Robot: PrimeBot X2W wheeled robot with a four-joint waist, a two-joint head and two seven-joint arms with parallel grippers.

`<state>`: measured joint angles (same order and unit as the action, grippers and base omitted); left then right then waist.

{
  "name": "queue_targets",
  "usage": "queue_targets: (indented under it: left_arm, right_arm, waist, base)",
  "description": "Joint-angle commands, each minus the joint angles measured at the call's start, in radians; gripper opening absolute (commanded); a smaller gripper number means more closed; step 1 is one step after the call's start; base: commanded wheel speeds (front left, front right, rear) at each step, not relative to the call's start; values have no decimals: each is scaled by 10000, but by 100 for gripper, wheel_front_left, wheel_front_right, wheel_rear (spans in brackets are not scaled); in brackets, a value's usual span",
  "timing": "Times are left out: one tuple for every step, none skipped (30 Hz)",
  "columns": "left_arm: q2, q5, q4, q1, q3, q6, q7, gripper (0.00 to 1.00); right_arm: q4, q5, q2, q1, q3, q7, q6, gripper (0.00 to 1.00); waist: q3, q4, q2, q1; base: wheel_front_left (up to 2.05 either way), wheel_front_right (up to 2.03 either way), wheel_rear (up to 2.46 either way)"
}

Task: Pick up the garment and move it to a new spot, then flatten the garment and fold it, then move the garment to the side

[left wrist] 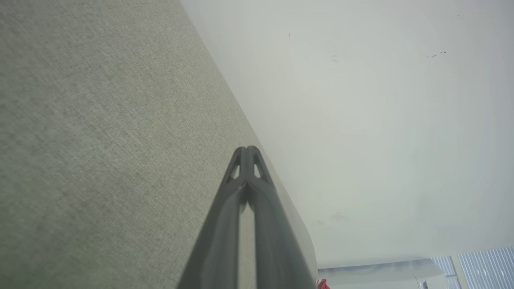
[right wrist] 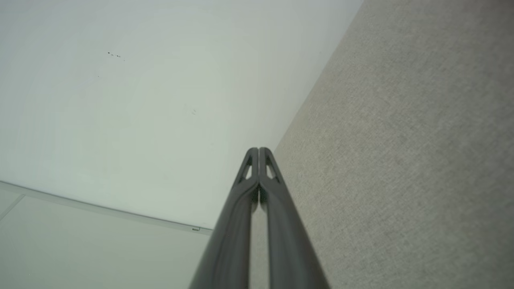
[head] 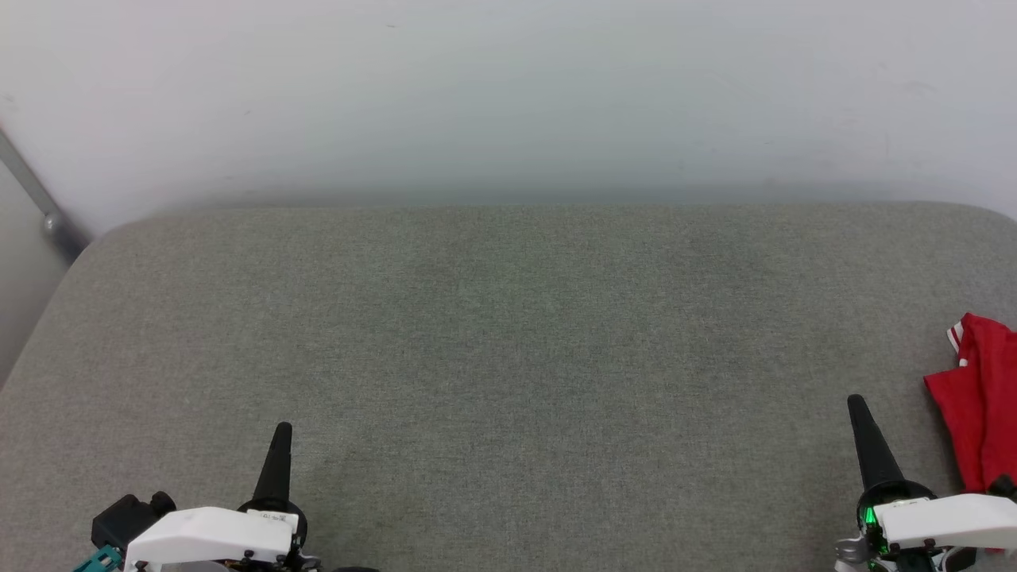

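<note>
The red garment (head: 979, 401) lies bunched at the far right edge of the grey fabric surface (head: 508, 349), a strip of white striped trim showing at its top; part of it runs out of the head view. My right gripper (head: 856, 403) stands just left of it, shut and empty, fingertips pressed together (right wrist: 259, 150). My left gripper (head: 282, 430) rests at the lower left, far from the garment, also shut on nothing (left wrist: 247, 149). A sliver of red garment (left wrist: 321, 284) shows at the bottom of the left wrist view.
A pale wall (head: 508, 95) rises behind the surface's back edge. A grey metal bar (head: 40, 202) slants down at the far left. The surface's rounded corners show at back left and back right.
</note>
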<state>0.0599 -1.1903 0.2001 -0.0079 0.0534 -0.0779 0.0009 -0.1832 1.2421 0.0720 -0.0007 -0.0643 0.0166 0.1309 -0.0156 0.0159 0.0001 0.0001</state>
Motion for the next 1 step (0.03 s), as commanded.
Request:
queue_targets:
  left_arm:
    - [46, -270, -11, -208, 73, -76, 69, 0]
  right_arm:
    - [17, 266, 75, -306, -28, -55, -1, 0]
  waist:
    - [6, -4, -1, -1]
  base:
    - [0, 0, 0]
